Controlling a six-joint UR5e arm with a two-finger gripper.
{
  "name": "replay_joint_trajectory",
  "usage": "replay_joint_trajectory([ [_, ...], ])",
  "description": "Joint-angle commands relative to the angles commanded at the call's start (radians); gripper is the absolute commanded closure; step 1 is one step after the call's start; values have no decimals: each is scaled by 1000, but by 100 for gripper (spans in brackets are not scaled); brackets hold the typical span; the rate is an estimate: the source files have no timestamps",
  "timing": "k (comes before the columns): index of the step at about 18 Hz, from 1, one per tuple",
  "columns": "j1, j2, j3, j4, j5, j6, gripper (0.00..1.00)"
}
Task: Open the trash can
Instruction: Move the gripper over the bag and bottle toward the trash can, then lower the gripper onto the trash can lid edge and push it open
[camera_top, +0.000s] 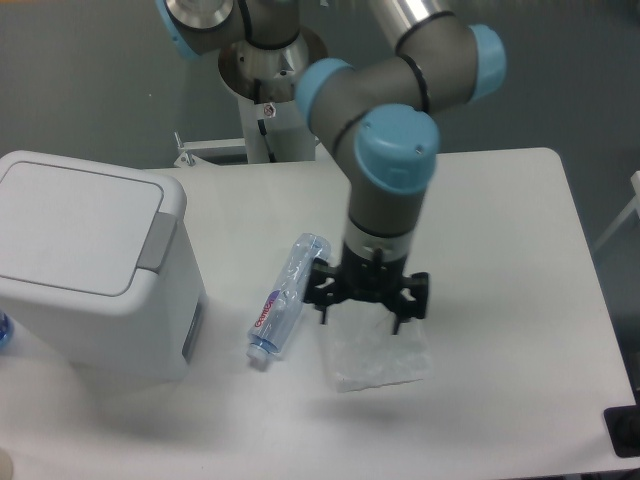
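Observation:
The trash can (90, 270) is a large white boxy bin at the left of the table. Its flat white lid (75, 225) lies shut, with a grey push tab (156, 242) on its right edge. My gripper (362, 312) hangs from the arm near the middle of the table, well right of the bin and apart from it. Its black fingers (322, 295) are spread wide and hold nothing. It hovers well above a clear plastic bag (380, 355).
A clear plastic bottle (287, 293) with a red label lies on the table between the bin and the gripper. A blue object (4, 330) peeks out at the bin's left. The arm's base (262, 70) stands at the table's far edge.

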Motion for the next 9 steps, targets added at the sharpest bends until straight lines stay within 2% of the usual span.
replay_joint_trajectory([
  [6,-32,103,-6,3,-104,-188,0],
  [9,-46,117,-11,3,-207,-232,0],
])
